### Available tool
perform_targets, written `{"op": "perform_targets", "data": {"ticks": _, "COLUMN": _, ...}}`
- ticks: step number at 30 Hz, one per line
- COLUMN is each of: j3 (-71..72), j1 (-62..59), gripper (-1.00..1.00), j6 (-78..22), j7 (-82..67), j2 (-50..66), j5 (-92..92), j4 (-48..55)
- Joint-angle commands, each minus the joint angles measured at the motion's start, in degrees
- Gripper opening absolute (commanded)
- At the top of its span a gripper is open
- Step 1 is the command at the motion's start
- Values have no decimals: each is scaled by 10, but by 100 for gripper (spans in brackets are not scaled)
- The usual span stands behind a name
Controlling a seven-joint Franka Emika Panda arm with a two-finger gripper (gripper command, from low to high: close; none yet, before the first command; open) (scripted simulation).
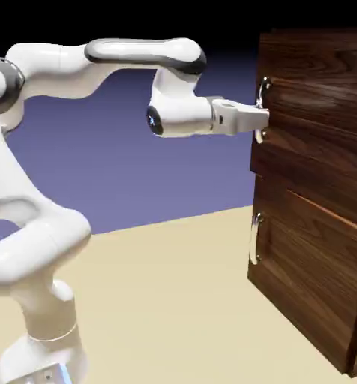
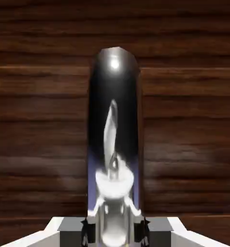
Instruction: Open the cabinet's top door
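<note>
The arm reaches level from the left, and the gripper meets the handle of the top door. The gripper points straight at the cabinet, with its tips at the middle of that curved silver bar. In the hand view the handle fills the middle as a tall shiny bar running up from between the fingers, which press in on it from both sides. The gripper is clamped on the handle, its jaws drawn together around the metal.

The top door lies directly ahead of the gripper, and its dark wood grain fills the hand view behind the handle. Its handle edge sits at the gripper and the panel stretches away beyond. Whether the door stands flush with the cabinet or a little ajar cannot be told from either view.

Below the gripper is the lower door, with its own silver handle well under the gripper and apart from it. That handle is untouched.

The cabinet stands on the tan desk, which spreads out beneath the gripper and the arm. The arm's base rises from the desk far behind the gripper, at the lower left of the exterior view.
</note>
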Motion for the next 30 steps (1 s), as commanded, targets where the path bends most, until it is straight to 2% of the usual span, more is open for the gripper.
{"op": "perform_targets", "data": {"ticks": 1, "j3": -19, "j1": 21, "gripper": -100, "j6": -7, "j7": 10, "j2": -3, "j5": -17, "j4": -13}}
{"op": "perform_targets", "data": {"ticks": 9, "j3": -180, "j1": 180, "gripper": -100, "j6": -89, "j7": 114, "j2": -62, "j5": -192, "j4": -134}}
{"op": "perform_targets", "data": {"ticks": 15, "j3": -294, "j1": 253, "gripper": -100, "j6": -170, "j7": 193, "j2": -129, "j5": -342, "j4": -217}}
{"op": "perform_targets", "data": {"ticks": 23, "j3": -440, "j1": 281, "gripper": -100, "j6": -306, "j7": 273, "j2": -206, "j5": -541, "j4": -289}}
{"op": "perform_targets", "data": {"ticks": 30, "j3": -583, "j1": 269, "gripper": -100, "j6": -458, "j7": 307, "j2": -228, "j5": -711, "j4": -298}}
